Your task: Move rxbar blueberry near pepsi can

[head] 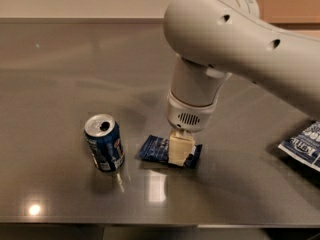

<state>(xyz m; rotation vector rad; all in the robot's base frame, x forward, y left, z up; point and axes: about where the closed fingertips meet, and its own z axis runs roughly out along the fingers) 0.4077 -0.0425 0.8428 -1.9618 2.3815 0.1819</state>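
Navy-blue and flat, the rxbar blueberry (156, 150) lies on the grey table (60, 74) toward the front edge, about midway along it. Its crinkled wrapper carries small pale print. The gripper (181, 157) stands straight down on the bar's right half, its cream fingers (180, 144) opening over the wrapper and hiding that part. The pepsi can (105, 144) stands upright near the bar's left end, not touching it, silver top opened. The white arm (235, 39) reaches in from the far right corner. A blue-and-white chip bag (304, 145) lies at the right edge.
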